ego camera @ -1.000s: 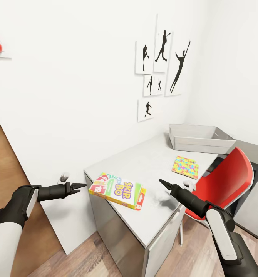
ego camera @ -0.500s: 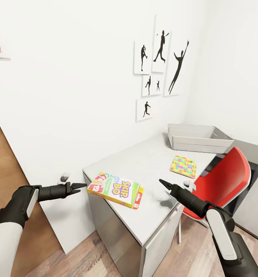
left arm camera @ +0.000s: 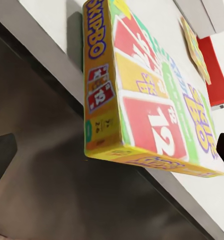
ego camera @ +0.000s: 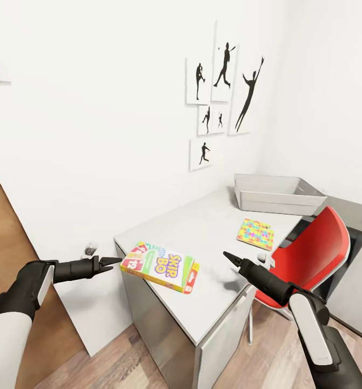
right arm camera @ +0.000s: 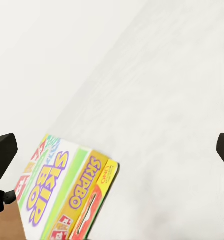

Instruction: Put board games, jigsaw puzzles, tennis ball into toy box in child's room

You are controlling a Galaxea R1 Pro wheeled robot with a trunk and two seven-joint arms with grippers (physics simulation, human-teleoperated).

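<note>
Left gripper (ego camera: 112,262) open, empty, just off the table's (ego camera: 213,237) near left corner; right gripper (ego camera: 230,257) open over the front edge. 1 board game (ego camera: 160,266) overhangs that corner, tilted. Risk: a nudge tips it to the floor. Toy box (ego camera: 277,194) at far edge, 1 jigsaw puzzle (ego camera: 257,234) between

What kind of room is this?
Probably a child's bedroom or playroom: sports pictures hang on the wall, a Skip-Bo game box and colourful jigsaw puzzle lie on the desk.
</note>
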